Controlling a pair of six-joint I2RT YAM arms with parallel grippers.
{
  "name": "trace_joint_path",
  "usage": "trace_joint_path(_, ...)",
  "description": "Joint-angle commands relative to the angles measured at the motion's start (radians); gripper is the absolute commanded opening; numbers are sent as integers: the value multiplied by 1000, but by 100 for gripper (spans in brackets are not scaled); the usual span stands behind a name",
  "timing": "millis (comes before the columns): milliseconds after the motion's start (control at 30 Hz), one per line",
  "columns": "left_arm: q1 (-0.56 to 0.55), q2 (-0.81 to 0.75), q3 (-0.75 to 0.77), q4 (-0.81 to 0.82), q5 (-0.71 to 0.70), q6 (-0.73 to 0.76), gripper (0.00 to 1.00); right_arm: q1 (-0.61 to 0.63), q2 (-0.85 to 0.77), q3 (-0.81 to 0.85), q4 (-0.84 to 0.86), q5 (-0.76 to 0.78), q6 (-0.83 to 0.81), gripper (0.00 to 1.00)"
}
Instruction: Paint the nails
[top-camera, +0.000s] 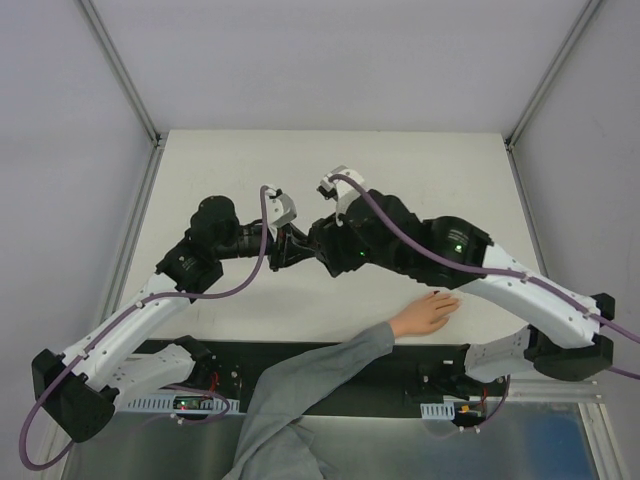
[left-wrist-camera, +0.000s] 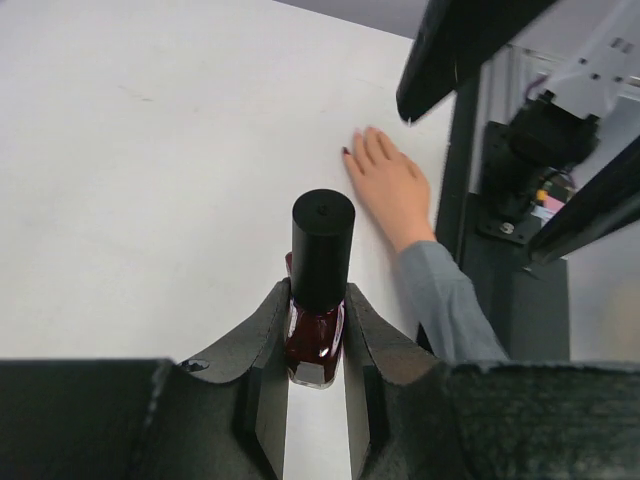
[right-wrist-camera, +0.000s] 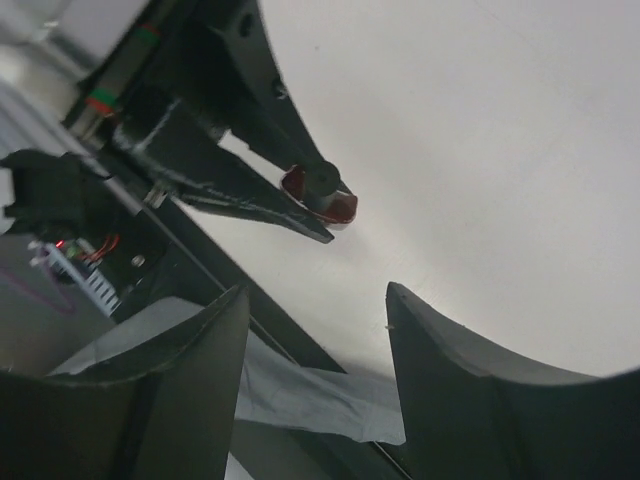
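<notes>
My left gripper (left-wrist-camera: 318, 296) is shut on a small dark red polish bottle (left-wrist-camera: 316, 345) with a black cap (left-wrist-camera: 322, 245), held upright above the white table. A bare hand (left-wrist-camera: 388, 188) with a grey sleeve (left-wrist-camera: 445, 295) lies flat on the table beyond it; one nail (left-wrist-camera: 347, 152) looks dark. In the top view the hand (top-camera: 425, 315) rests near the front edge, right of centre, its nails too small to make out. My right gripper (right-wrist-camera: 315, 300) is open and empty, facing the left gripper and its bottle (right-wrist-camera: 340, 208). Both grippers (top-camera: 288, 248) (top-camera: 318, 255) meet at mid table.
The white table (top-camera: 420, 170) is walled by grey panels with metal posts. A black base strip (top-camera: 330, 370) with electronics runs along the near edge, crossed by the sleeved forearm (top-camera: 320, 375). The grey sleeve (right-wrist-camera: 310, 385) shows below my right fingers.
</notes>
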Motion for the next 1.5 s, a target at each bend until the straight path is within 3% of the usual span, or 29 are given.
trace_joint_path(0, 1, 13, 57, 43, 310, -15, 0, -50, -98, -18, -9, -342, -200, 60)
trace_joint_path(100, 1, 25, 59, 72, 455, -32, 0, -88, -118, -24, 26, -534, -267, 60)
trace_joint_path(200, -2, 39, 59, 109, 552, -86, 0, -127, -108, -8, 35, -626, -301, 59)
trace_joint_path(533, -7, 59, 59, 155, 628, -136, 0, -199, -6, 86, 26, -827, -335, 44)
trace_joint_path(733, -7, 50, 53, 161, 611, -141, 0, -197, 27, 94, 20, -868, -338, 25)
trace_joint_path(833, -7, 33, 48, 161, 538, -133, 0, -197, 23, 65, 15, -849, -333, 9)
trace_joint_path(867, -5, 26, 42, 155, 499, -124, 0, -197, 17, 52, 18, -818, -330, 0)
trace_joint_path(900, -5, 7, 40, 146, 396, -117, 0, -188, 12, 40, 24, -790, -312, 0)
trace_joint_path(967, -4, -22, 19, 132, 225, -86, 0, -158, 0, -14, 41, -592, -269, 0)
trace_joint_path(1000, -4, -52, 10, 120, 153, -71, 0, -69, 6, -26, 35, -447, -214, 0)
trace_joint_path(1033, -4, -65, 4, 109, -1, -46, 0, 3, 30, 15, -1, 106, -141, 1)
trace_joint_path(1067, -4, -77, -7, 105, -65, -45, 0, 67, 131, 88, -97, 364, 4, 0)
trace_joint_path(1100, -4, -95, -13, 100, -119, -44, 0, 142, 180, 157, -320, 477, 284, 0)
trace_joint_path(1133, -4, -102, -16, 99, -165, -16, 0, 175, 216, 237, -379, 598, 365, 0)
trace_joint_path(1200, -4, -117, -24, 99, -182, -9, 0, 205, 254, 224, -293, 583, 395, 0)
trace_joint_path(1367, -4, -100, -21, 99, -115, -12, 0, 128, 158, 30, -27, 287, 274, 1)
trace_joint_path(1400, -4, -97, -19, 99, -93, -12, 0, 110, 112, 13, 36, 244, 250, 5)
trace_joint_path(1467, -4, -88, -10, 99, -17, -17, 0, 93, 75, -3, 66, 137, 158, 27)
